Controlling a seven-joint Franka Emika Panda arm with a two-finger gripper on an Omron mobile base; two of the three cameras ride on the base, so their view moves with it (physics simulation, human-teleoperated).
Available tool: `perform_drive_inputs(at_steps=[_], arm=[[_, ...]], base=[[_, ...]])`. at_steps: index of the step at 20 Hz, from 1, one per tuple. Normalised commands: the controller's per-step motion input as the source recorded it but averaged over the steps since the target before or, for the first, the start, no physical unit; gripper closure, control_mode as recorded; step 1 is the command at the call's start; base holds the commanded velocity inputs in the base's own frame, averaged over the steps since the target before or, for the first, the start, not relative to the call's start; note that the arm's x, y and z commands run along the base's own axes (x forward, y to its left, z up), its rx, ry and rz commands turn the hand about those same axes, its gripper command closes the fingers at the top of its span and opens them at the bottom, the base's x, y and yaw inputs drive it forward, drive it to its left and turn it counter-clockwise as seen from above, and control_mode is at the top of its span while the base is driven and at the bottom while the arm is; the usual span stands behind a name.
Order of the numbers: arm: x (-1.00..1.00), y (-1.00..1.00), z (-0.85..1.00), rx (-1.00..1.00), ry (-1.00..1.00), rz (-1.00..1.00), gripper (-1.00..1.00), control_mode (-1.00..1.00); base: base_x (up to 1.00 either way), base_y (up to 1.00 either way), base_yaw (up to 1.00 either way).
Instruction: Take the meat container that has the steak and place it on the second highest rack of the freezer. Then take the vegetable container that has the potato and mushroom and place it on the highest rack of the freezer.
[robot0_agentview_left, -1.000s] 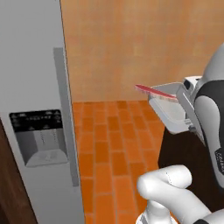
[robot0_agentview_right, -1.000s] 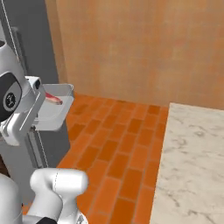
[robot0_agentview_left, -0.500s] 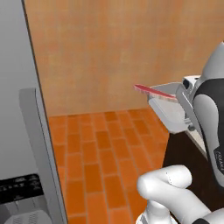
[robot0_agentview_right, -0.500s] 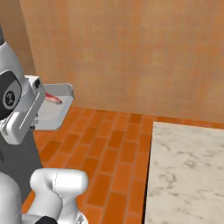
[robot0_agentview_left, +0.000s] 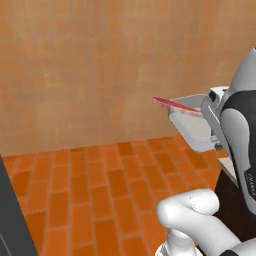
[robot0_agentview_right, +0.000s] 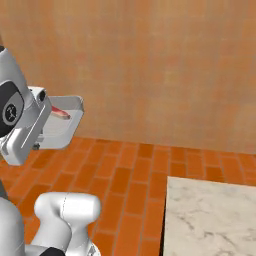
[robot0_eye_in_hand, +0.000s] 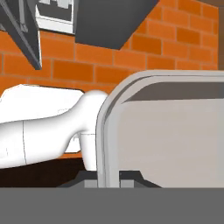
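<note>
The meat container, a light-grey straight-walled tub, hangs tilted in the air beside the arm's upper link. The steak, a thin red slab, juts over its rim. In the right base view the meat container has the steak lying inside. My gripper is shut on the tub's rim, which runs up between the fingertips. The freezer's dark side shows at the lower left, and it also appears at the top of the hand view.
A marble counter sits at the lower right. Orange brick floor stretches ahead to a tan wall. My own white base link stands below the tub.
The wall has come nearer as the base drives forward: the freezer slid off to the left and the marble counter slid down towards the bottom. The tub stays held in the same pose.
</note>
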Motion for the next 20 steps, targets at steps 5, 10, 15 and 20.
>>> perform_drive_inputs(at_steps=[5,10,15,20], arm=[[0.0,0.0,0.0,0.0,0.0,0.0,1.0,1.0],[0.0,0.0,0.0,0.0,0.0,0.0,1.0,1.0],[0.0,0.0,0.0,0.0,0.0,0.0,1.0,1.0],[0.0,0.0,0.0,0.0,0.0,0.0,1.0,1.0]], base=[[0.95,0.0,0.43],[0.71,-0.01,0.71],[0.61,-0.12,0.85],[0.49,-0.16,0.84]])
